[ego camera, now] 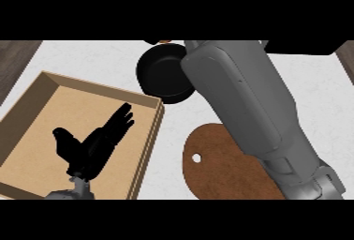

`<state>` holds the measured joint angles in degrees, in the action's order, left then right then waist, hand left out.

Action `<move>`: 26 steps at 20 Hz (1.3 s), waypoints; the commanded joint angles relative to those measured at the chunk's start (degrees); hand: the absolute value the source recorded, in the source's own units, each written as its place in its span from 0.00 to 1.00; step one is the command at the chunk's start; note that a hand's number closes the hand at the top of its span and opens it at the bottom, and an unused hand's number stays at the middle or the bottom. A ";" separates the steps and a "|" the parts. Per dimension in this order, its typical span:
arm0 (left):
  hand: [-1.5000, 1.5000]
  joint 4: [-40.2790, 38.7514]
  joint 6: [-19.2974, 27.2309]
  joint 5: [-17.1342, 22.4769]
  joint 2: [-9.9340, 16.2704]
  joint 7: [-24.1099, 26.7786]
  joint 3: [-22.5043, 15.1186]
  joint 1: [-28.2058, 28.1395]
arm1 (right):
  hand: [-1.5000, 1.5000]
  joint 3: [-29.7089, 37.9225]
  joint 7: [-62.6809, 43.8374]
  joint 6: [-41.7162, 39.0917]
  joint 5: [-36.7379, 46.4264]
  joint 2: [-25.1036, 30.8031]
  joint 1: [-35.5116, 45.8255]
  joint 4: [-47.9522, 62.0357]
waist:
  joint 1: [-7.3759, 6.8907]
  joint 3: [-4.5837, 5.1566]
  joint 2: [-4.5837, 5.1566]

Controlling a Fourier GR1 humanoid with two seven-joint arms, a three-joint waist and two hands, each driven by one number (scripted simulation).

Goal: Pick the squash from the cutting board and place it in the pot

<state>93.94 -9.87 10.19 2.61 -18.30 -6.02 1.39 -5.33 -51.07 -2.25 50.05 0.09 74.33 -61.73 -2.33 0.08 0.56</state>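
- Left hand [93, 143]: open, fingers straight, holding nothing, over the tan box [149, 140] at lower left.
- Cutting board [232, 171]: round, brown, with a small hole near its left edge, on the white counter [176, 136]; no squash visible on it.
- Right forearm [245, 101]: crosses the board and reaches up to the pot.
- Pot [160, 72]: black, far centre; right hand hidden at its rim, state and squash's whereabouts cannot be told.

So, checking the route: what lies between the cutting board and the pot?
Head view: bare white counter separates cutting board from pot; the right forearm crosses above.
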 commanded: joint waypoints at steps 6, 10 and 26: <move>0.50 -2.05 -1.23 1.42 0.47 -1.44 1.10 3.99 | 1.00 1.21 10.21 15.38 -3.83 -0.08 8.52 26.46 | -1.65 0.05 0.57; 0.50 -0.25 0.20 0.73 -0.55 -3.50 -0.01 4.67 | 1.00 3.75 17.28 20.40 -6.40 -0.09 8.69 32.51 | -2.09 0.02 0.88; 0.50 -0.81 -2.36 -1.08 -0.40 -0.93 -3.12 3.64 | 0.00 15.38 32.22 33.88 -24.30 -0.09 5.92 40.98 | -7.18 -0.08 2.43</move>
<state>93.01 -11.73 9.50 1.84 -19.33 -8.61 5.59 6.80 -23.95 28.22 30.90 0.01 81.61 -20.66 -8.58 0.04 2.88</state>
